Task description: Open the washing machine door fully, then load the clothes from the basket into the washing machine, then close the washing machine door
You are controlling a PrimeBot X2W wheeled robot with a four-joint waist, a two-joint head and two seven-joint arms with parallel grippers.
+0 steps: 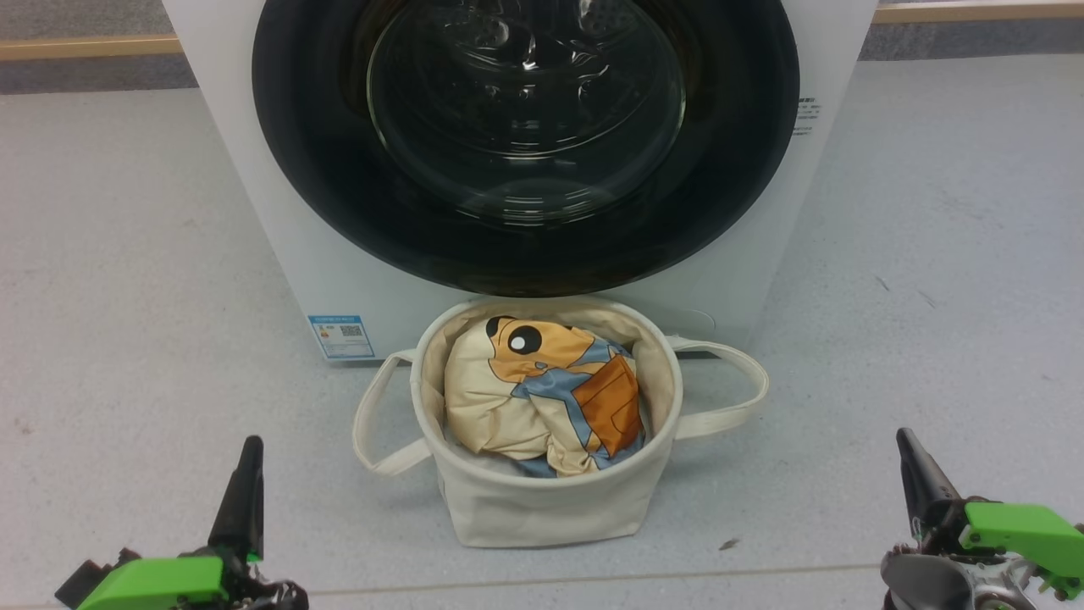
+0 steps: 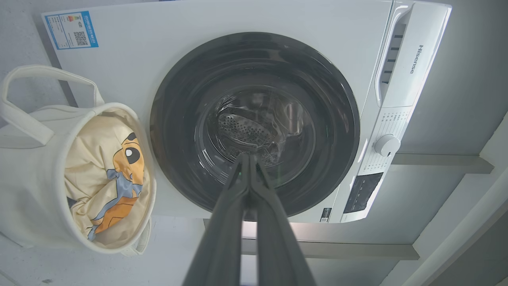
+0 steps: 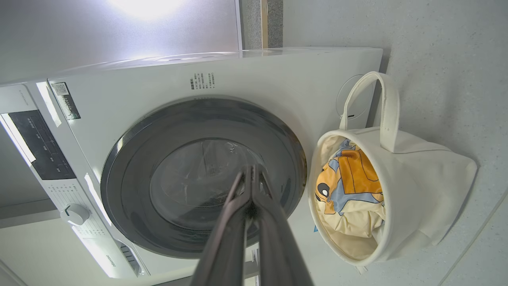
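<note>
Head view puts the washing machine door (image 1: pixel 525 127) straight ahead of us and above both grippers, shut flat against the washing machine (image 1: pixel 279 254) — black rim unbroken, glass bowl bulging toward us. The left gripper (image 1: pixel 251 449) sits low on our left and the right gripper (image 1: pixel 906 445) low on our right, both well apart from the door and, by our judgement, about equally far from it. Each wrist view looks square at the glass along fingers pressed tip to tip, so we read both pairs of jaws as clenched on nothing. The door is round, with no long axis to line up on, and we cannot tell which side carries the catch and which the hinge — the opening pull turns on that. The basket (image 1: pixel 542 500) stands on the floor (image 1: pixel 127 254) midway between the grippers, just before the machine, beneath the door's lower rim. We count one machine, one door, one basket with two looped handles (image 1: pixel 385 462), one blue label (image 1: pixel 341 336), and one cream garment (image 1: pixel 474 398) with an orange-and-blue print; a second garment we cannot make out.
</note>
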